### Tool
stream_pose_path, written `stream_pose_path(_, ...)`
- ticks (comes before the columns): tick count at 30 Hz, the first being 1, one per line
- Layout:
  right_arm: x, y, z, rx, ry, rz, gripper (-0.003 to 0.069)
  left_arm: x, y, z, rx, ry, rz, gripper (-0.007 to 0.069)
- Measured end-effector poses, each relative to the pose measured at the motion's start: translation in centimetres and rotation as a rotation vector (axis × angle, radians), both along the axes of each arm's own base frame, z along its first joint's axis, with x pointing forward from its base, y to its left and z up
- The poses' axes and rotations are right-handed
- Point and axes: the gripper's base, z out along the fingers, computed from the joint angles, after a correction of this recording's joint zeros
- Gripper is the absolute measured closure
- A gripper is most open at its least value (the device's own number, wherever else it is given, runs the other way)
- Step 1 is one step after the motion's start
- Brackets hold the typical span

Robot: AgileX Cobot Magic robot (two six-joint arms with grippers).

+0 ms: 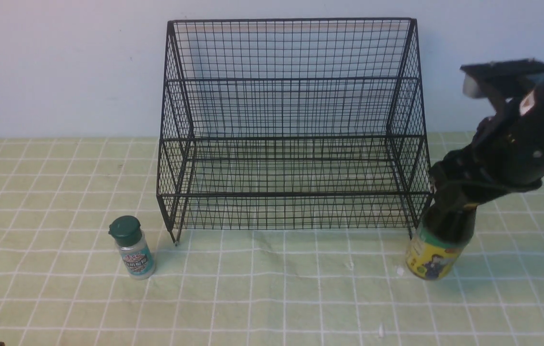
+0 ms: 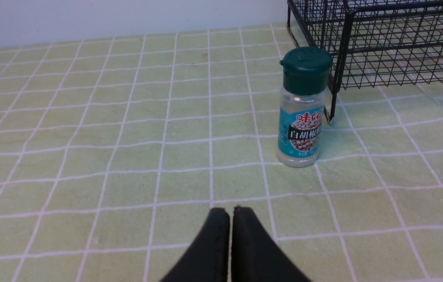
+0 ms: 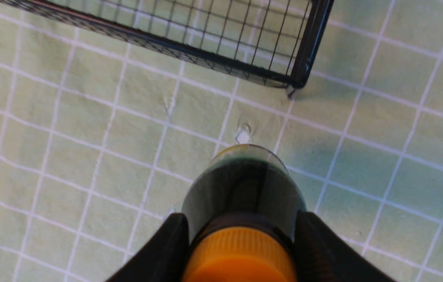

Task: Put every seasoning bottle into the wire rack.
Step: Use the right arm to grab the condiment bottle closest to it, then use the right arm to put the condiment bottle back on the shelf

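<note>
right gripper [image 3: 241, 219] has its two black fingers [image 3: 166, 246] pressed to either side of the dark-liquid bottle [image 3: 243, 184], just below the orange cap [image 3: 241, 254], so it is clamped on that bottle. left gripper [image 2: 229, 219] hangs low over the green checked cloth [image 2: 88, 137] with its fingers closed together and nothing between them.

in the front view the right gripper [image 1: 447, 211] reaches down from the right onto the top of the dark-liquid bottle [image 1: 433, 254]. the bottle leans, yellow label forward. whether its base rests on the cloth [image 1: 272, 298] or sits just above it, i cannot tell. it is just beside the front right leg of the wire rack [image 1: 291, 120], outside it.

on the left, the small shaker [image 1: 133, 247] stands upright on the cloth, dark green cap up and teal label forward, near the rack's front left leg and also outside it. the left wrist view shows the shaker [image 2: 303, 113] ahead of the closed fingers, with the rack [image 2: 393, 39] just beyond it.

farther back, the rack's two stepped tiers rise toward the pale wall [image 1: 60, 62].
</note>
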Motion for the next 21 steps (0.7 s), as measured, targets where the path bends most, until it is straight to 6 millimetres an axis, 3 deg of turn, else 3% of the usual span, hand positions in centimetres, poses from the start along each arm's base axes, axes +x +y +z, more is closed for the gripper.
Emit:
stream_pose_path(7,-1.0,0.0,7.7,0.098,-0.206,0.018,0.0344,0.0,0.0,0.0,0.000,0.000,0.000,0.0631)
stream_pose_path(11,-0.1,0.4,9.7,0.120,-0.272,0.025,0.0344,0.0,0.0,0.0,0.000,0.000,0.000,0.0631)
stream_pose_path(13,1.0,0.7,9.5,0.117,-0.269,0.033,0.0344,0.0,0.0,0.0,0.000,0.000,0.000,0.0631)
stream_pose_path(18,4.9,1.9,5.9,0.091,-0.206,0.031,0.0344,0.0,0.0,0.0,0.000,0.000,0.000,0.0631)
stream_pose_path(21,6.2,2.3,4.3,0.081,-0.177,0.028,0.0344,0.0,0.0,0.0,0.000,0.000,0.000,0.0631)
